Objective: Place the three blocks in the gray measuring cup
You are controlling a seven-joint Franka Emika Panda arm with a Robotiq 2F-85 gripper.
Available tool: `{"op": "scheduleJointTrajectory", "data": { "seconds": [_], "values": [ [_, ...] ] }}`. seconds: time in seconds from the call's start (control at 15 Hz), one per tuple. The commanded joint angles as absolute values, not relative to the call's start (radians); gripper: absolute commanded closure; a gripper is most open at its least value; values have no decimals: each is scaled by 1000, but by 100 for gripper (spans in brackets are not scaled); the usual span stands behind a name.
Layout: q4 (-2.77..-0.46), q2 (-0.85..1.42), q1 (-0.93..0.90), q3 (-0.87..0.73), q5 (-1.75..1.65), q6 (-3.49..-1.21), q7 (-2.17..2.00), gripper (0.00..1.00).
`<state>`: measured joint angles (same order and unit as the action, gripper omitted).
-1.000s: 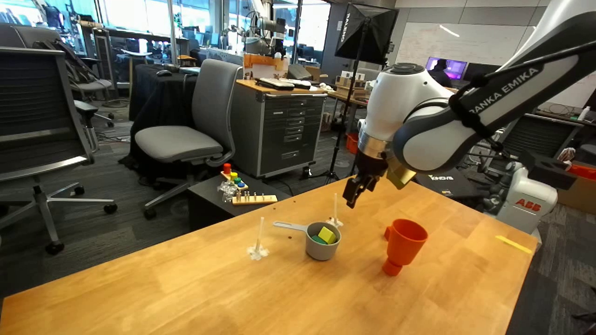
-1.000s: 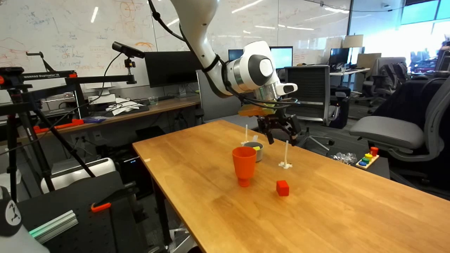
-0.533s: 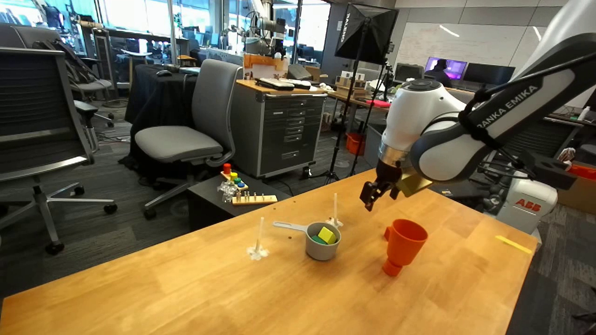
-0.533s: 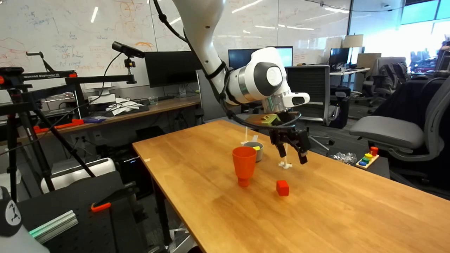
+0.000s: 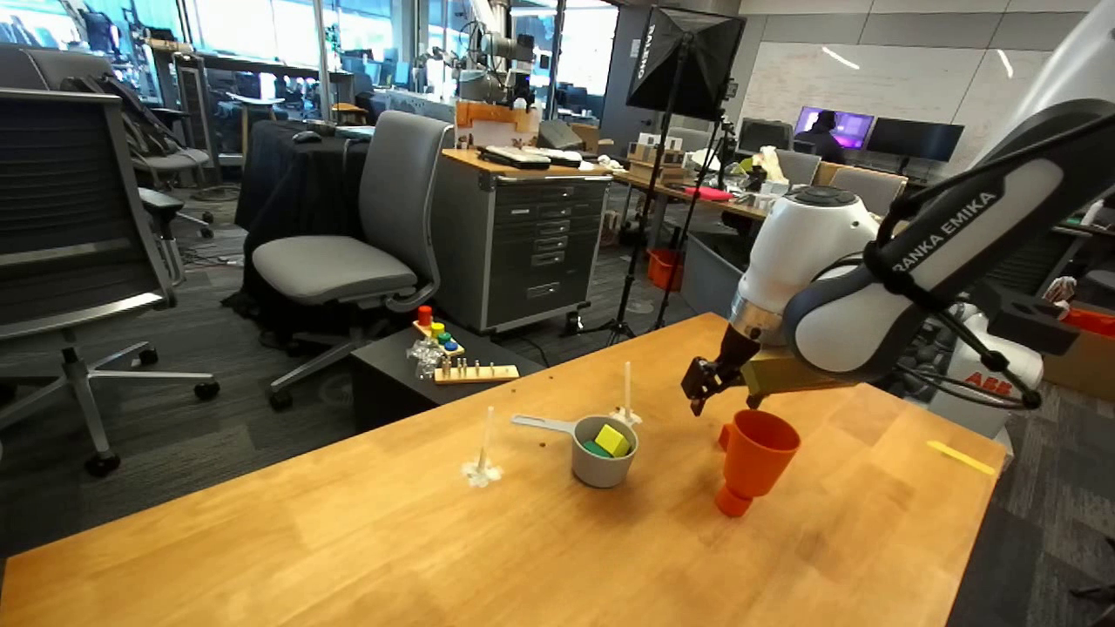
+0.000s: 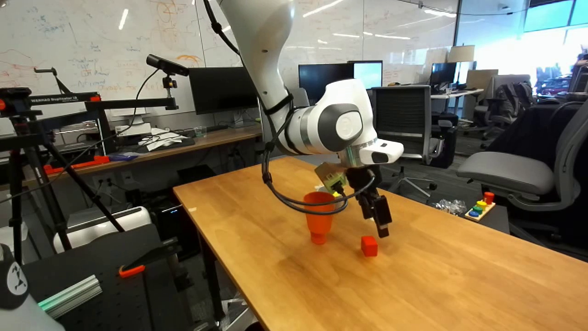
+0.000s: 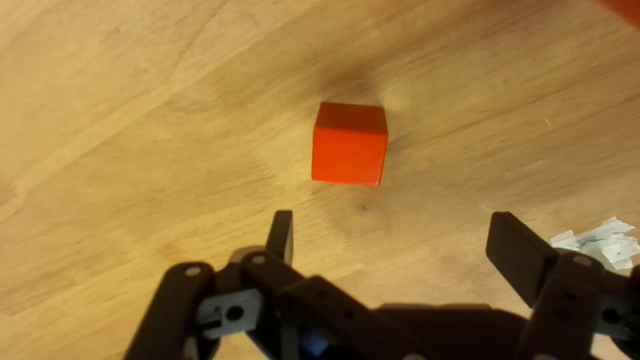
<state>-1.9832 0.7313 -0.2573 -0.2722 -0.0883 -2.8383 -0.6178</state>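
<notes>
While the gripper (image 7: 395,232) was held spread, the red block (image 7: 349,155) was seen on the tabletop (image 7: 125,125), ahead of the fingertips (image 7: 520,256) and off-centre; centring was judged best before lowering. Beyond, the red cup (image 5: 760,461) was best avoided en route to the gray measuring cup (image 5: 601,471), where the green block (image 5: 596,449) and the yellow block (image 5: 612,441) were held.

In an exterior view, a gray office chair (image 5: 348,252) stood nr. a wheeled drawer cabinet (image 5: 549,244) on dk. carpet (image 5: 192,444), bright windows (image 5: 244,35) in bkgd. In an exterior view, a scribbled whiteboard (image 6: 115,69) caught glare behind a wooden desk (image 6: 225,138) w/ blk. monitor (image 6: 225,89).
</notes>
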Motion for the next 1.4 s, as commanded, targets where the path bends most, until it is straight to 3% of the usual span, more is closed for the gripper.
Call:
{"op": "scheduleJointTrajectory", "data": {
  "seconds": [0.0,0.67,0.73,0.8,0.93,1.0,1.2,1.27,1.33],
  "values": [
    [-2035,721,-260,-274,-16,-2916,-645,0],
    [-2059,756,-243,-224,92,-2947,-611,0],
    [-2057,760,-246,-226,92,-2947,-608,25],
    [-2057,762,-248,-228,94,-2949,-609,26],
    [-2055,767,-255,-236,90,-2950,-608,42],
    [-2055,767,-252,-232,92,-2949,-605,18],
    [-2054,770,-262,-242,87,-2954,-607,4],
    [-2053,771,-263,-245,86,-2954,-607,44],
    [-2051,773,-262,-243,85,-2954,-605,39]
  ]
}}
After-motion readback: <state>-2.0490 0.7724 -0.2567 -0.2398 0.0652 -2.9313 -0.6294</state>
